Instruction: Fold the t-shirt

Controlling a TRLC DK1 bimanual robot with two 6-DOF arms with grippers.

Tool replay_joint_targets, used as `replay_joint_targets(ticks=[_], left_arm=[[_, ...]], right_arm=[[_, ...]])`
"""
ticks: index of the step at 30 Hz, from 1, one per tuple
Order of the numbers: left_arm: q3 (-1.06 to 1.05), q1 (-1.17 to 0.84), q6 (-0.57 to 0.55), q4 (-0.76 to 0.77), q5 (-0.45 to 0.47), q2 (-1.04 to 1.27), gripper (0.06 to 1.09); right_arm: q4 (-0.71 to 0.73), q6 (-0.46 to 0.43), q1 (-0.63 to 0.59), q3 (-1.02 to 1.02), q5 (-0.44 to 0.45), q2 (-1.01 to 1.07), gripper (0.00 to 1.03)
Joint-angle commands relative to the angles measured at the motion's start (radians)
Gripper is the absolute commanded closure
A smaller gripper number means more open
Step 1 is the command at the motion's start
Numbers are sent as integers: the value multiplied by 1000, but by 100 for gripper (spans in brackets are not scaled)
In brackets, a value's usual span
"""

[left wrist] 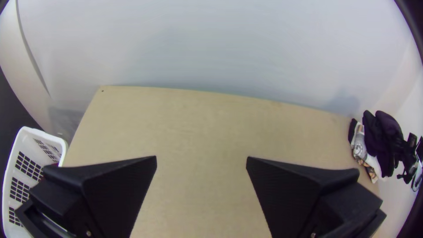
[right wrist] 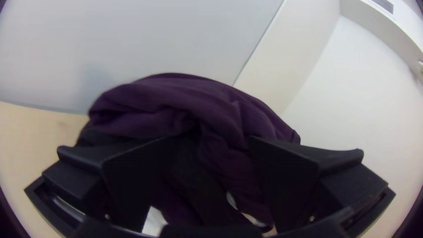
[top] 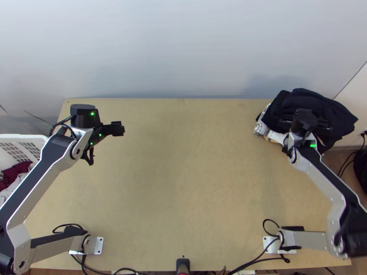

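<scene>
At the table's far left, the left gripper (top: 118, 129) hung released, its fingers wide apart. The right gripper (top: 323, 125) was also spread open, right at the dark cloth (top: 300, 98) that lay bunched at the far right corner, partly over a pale printed cloth (top: 262, 128); I couldn't tell which was the t-shirt.

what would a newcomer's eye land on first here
Probably the bunched dark cloth pile at the wooden table's far right corner, with the black-fingered right gripper at it. Next, perhaps, the black-fingered left gripper, open over the table's far left part.
</scene>
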Motion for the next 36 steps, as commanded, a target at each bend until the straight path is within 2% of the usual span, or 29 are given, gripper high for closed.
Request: replay_joint_targets(ticks=[1,5,9,12,14,17,20,25,30,36], left_arm=[[8,-16,-5,4,0,10,10],[-5,-13,-4,4,-3,7,10],[-15,-15,-11,4,-3,8,10],[-12,-18,-16,4,-4,11,10],[-11,-18,-17,4,-4,11,10],[-23,-15,-16,2,-12,8,10],[-43,-12,-17,4,-17,4,10],[-60,-15,-28,4,-20,8,10],[-63,-52,-73,4,-27,21,10],[-64,-64,-65,1,-47,33,10]], right_arm=[[-198,65,127,59,-7,-152,15],[-250,71,136,210,-5,-167,12],[-291,79,113,400,-7,-81,11],[-290,80,56,495,-19,22,10],[-283,99,2,533,-30,98,5],[-280,123,-64,573,-34,187,4],[-280,159,-113,547,-40,241,4],[-279,254,-131,377,-65,288,4],[-283,310,-127,266,-148,345,4],[-287,317,-139,266,-174,391,4]])
